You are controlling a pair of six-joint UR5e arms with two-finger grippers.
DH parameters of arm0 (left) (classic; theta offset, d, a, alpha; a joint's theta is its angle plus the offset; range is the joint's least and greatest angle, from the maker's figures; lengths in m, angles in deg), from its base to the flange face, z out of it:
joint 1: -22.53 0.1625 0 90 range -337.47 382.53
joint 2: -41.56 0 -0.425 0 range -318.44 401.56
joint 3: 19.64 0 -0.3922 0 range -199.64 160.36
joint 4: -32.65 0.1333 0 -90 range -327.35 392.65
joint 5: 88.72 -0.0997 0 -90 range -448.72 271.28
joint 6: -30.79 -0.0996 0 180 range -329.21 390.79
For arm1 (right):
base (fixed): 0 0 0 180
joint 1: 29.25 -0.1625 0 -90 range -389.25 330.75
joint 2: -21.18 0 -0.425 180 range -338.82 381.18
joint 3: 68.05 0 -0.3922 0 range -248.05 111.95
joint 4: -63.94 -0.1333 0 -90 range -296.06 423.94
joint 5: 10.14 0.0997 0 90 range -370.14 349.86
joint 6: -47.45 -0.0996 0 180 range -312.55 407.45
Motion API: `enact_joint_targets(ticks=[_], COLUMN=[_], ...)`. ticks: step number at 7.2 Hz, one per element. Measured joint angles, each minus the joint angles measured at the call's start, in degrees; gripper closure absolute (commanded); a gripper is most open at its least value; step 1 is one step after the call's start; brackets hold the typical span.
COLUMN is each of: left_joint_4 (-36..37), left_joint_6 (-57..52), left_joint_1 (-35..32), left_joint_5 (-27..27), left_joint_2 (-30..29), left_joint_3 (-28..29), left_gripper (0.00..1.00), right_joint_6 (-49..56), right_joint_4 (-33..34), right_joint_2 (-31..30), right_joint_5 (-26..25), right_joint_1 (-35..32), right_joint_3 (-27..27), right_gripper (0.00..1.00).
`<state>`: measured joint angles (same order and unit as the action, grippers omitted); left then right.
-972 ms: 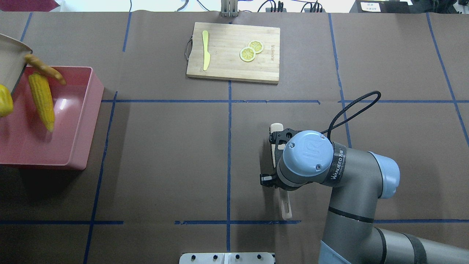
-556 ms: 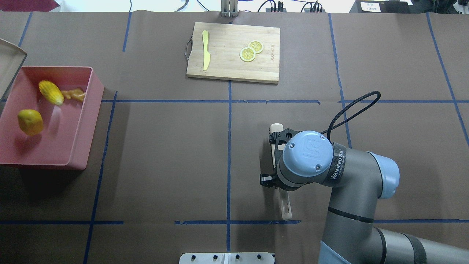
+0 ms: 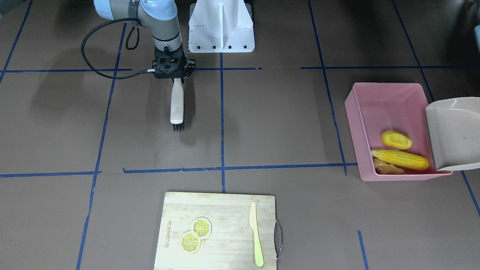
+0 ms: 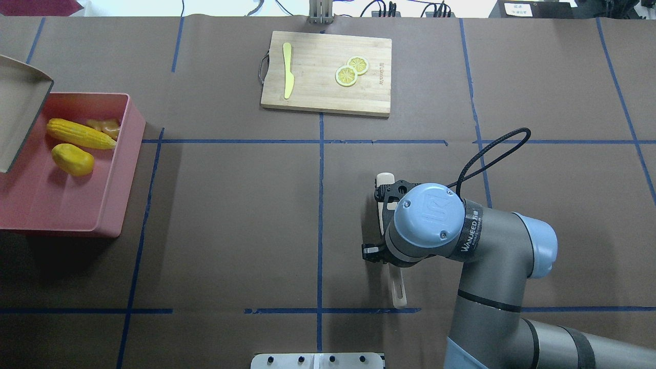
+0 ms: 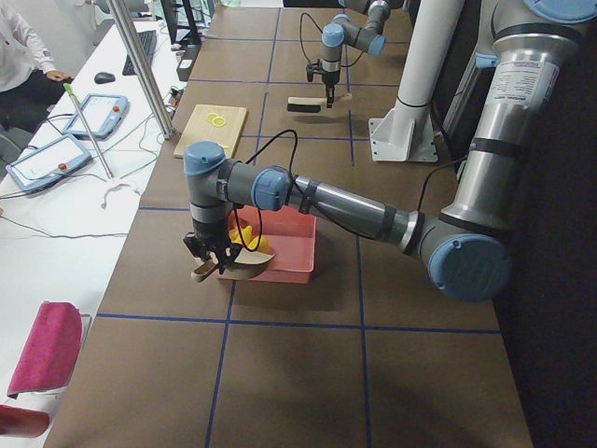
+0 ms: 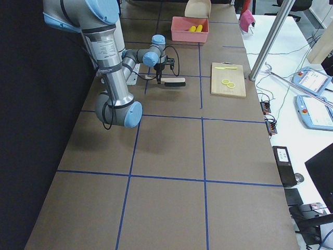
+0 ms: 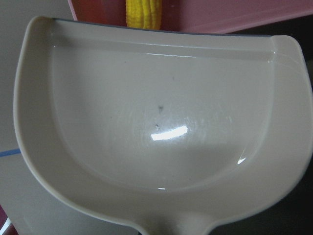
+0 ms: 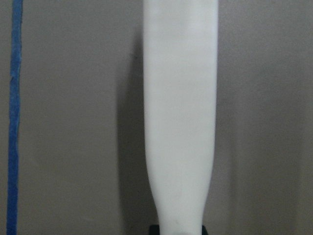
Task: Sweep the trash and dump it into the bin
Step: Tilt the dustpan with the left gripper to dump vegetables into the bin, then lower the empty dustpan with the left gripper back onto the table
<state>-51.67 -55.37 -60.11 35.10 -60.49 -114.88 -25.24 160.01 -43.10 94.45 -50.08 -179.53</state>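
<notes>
All three pieces of trash lie inside the bin [image 4: 123, 174], toward its far end; the corn cob [image 4: 81, 134] lies crosswise, the ginger root [image 4: 105, 127] touching it on the far side, the yellow oval vegetable [image 4: 73, 159] just beside it on the near side; the dustpan [image 4: 18, 115] hangs tilted over the bin's outer rim, the left gripper [image 5: 207, 252] at its handle (seen only from the side, so I cannot tell how its fingers stand); the right gripper [image 3: 173, 78], well apart from the trash, is clamped on the brush [image 3: 176, 105].

Corn cob [image 3: 399, 159], yellow vegetable [image 3: 396, 139] and ginger root [image 3: 388, 168] lie inside the pink bin [image 3: 386, 107].
</notes>
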Motion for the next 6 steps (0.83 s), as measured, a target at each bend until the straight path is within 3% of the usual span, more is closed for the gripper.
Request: enact_joint_targets(ticks=[2,6], left_joint_4=[-0.4,-5.0], left_joint_6=[8.3,24.5], left_joint_1=[-0.3,0.5], left_joint_5=[7.3,14.7], left_joint_2=[-0.5,-1.8], left_joint_3=[-0.7,-2.9], left_gripper=[1.0,1.0], right_joint_6=[0.0,0.0], right_joint_4=[0.0,0.0], right_joint_2=[0.1,0.1], right_joint_5=[0.0,0.0], right_joint_1=[0.0,0.0], right_joint_3=[-0.1,-0.1], right_gripper=[1.0,1.0])
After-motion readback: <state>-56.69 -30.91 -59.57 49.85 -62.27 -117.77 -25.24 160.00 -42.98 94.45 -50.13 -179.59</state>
